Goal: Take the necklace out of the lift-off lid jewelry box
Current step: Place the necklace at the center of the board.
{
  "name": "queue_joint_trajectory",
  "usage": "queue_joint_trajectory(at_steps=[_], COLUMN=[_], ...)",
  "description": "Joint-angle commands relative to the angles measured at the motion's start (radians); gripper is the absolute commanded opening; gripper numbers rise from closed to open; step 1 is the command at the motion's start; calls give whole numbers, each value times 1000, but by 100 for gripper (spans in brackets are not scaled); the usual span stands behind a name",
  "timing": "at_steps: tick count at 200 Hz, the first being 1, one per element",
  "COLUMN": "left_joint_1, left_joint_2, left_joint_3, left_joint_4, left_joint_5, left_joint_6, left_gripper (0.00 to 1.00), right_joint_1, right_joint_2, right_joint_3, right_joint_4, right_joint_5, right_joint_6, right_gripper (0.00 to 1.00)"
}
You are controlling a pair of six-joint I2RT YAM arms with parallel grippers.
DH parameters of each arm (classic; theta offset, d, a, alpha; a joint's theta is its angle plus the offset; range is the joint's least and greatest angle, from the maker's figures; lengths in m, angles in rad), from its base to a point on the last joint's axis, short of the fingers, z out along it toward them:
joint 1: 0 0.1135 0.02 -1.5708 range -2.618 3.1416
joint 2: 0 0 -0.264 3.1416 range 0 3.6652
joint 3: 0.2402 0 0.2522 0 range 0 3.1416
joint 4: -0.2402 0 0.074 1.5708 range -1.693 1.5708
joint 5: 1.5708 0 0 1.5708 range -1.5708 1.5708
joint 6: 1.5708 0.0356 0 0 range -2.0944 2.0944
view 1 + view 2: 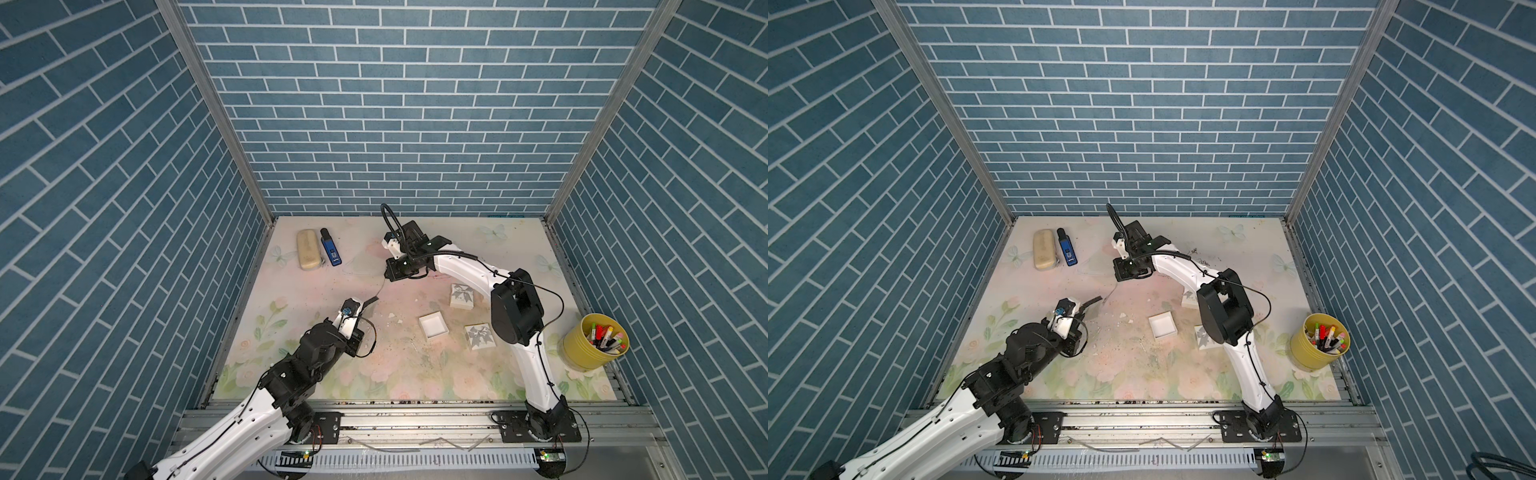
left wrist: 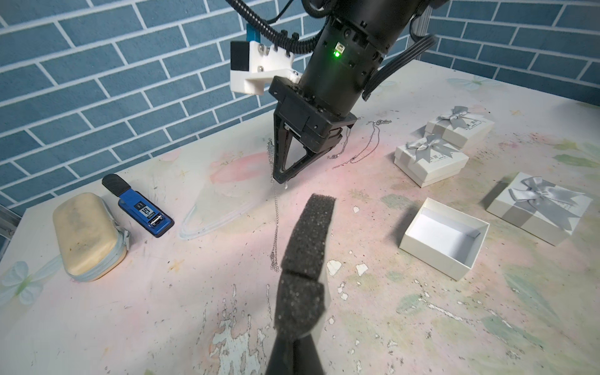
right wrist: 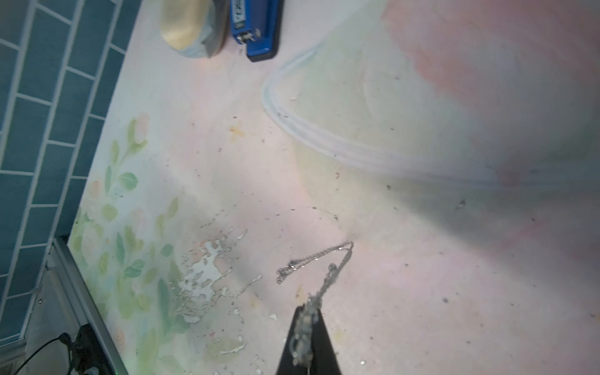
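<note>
Necklace [image 2: 276, 224] is out! It dangles from the right gripper [image 2: 281, 178], whose jaws are pinched tight on the chain, over mid-table and left of the open box [image 2: 431, 256]. The box sits empty, its lid [image 2: 539, 207] off to the right. The left gripper [image 2: 298, 324] clamps the black foam insert [image 2: 311, 233] nearer in. By my read, only setting down remains.

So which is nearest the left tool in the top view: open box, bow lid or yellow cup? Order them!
1. Open box, mid-table, right of the left tool, which holds foam.
2. Bow lid, just past the box.
3. Yellow cup, far right edge.
</note>
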Motion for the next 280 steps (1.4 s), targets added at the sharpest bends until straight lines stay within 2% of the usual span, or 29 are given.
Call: queue_joint_trajectory(at_steps=[1, 24, 63, 110, 138, 181, 209, 242, 280], left_joint_1=[-1, 1, 7, 10, 13, 14, 14, 14, 15], left_joint_2=[29, 50, 186, 322, 382, 440, 450, 443, 438], left_joint_3=[-24, -41, -11, 30, 42, 83, 99, 123, 200], left_joint_4=[48, 96, 145, 208, 246, 251, 261, 258, 247], left_joint_5=[5, -3, 10, 23, 40, 73, 104, 137, 226], left_joint_6=[-9, 0, 24, 29, 26, 28, 20, -17, -63], left_gripper=[0, 0, 0, 0, 0, 0, 0, 0, 0], right_joint_1=[-47, -110, -200, -268, -304, -349, -366, -367, -367], right_joint_2=[46, 96, 171, 297, 334, 304, 251, 132, -182], right_joint_3=[51, 102, 189, 375, 422, 429, 427, 323, -103], right_joint_4=[-64, -104, -110, -191, -213, -226, -244, -221, 39], right_joint_5=[-13, -7, -13, -19, 8, 73, 112, 77, -8], right_joint_6=[-61, -86, -110, -156, -177, -162, -155, -149, -86], right_gripper=[0, 0, 0, 0, 0, 30, 39, 44, 47])
